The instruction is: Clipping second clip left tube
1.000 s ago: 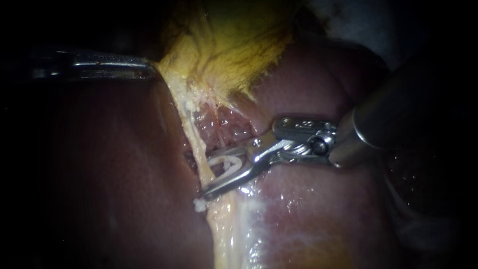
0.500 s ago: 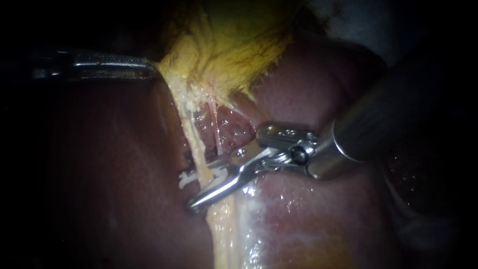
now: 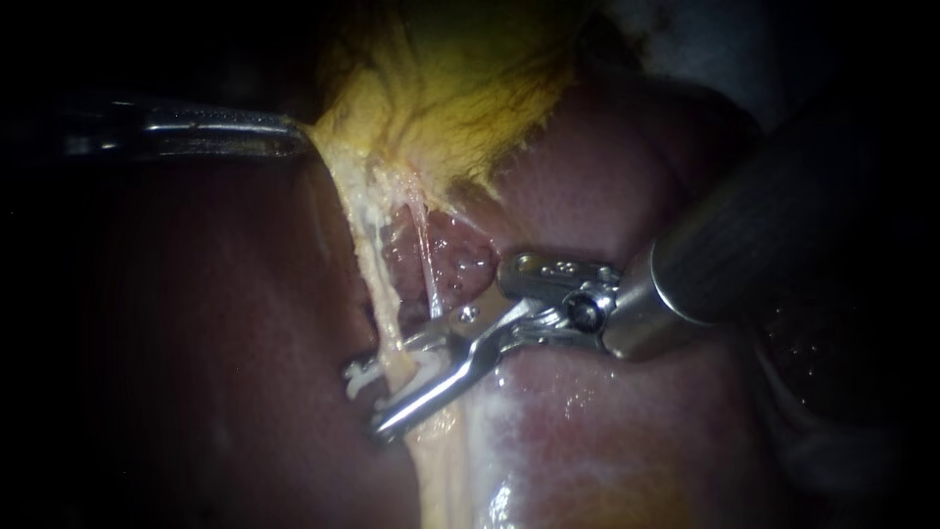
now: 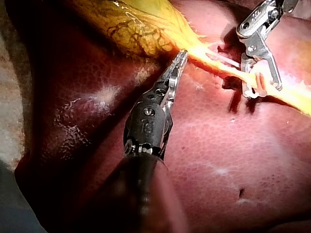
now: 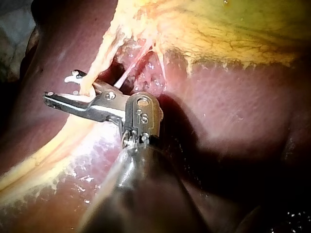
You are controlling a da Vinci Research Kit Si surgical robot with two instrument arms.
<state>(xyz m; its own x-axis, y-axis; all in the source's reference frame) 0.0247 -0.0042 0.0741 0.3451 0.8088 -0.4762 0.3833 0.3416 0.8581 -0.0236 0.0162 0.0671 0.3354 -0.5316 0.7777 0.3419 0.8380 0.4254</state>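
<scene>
The pale yellow left tube (image 3: 377,284) runs down from the gallbladder (image 3: 460,88) over the liver (image 3: 607,176). My right instrument (image 3: 377,392) straddles this tube low down. Its jaws carry a white clip (image 3: 360,374), which sits around the tube with its ends poking out on the far side. The same jaws (image 5: 63,87) and clip (image 5: 75,76) show in the right wrist view and again (image 4: 262,90) in the left wrist view. My left instrument (image 3: 284,132) holds the gallbladder's edge, jaws together on the tissue (image 4: 179,60). A thin pink right tube (image 3: 426,264) runs beside the left one.
Dark red liver (image 3: 225,323) lies on both sides of the tubes. The dissected pocket (image 3: 450,260) between the tubes is glistening red. Wet pale fatty tissue (image 3: 460,460) continues below the clip site. The right shaft (image 3: 744,245) crosses the liver from the upper right.
My right instrument has moved left and slightly down, carrying the clip from beside the left tube to across it; the clip's ends now stick out past the tube. My left instrument has not moved.
</scene>
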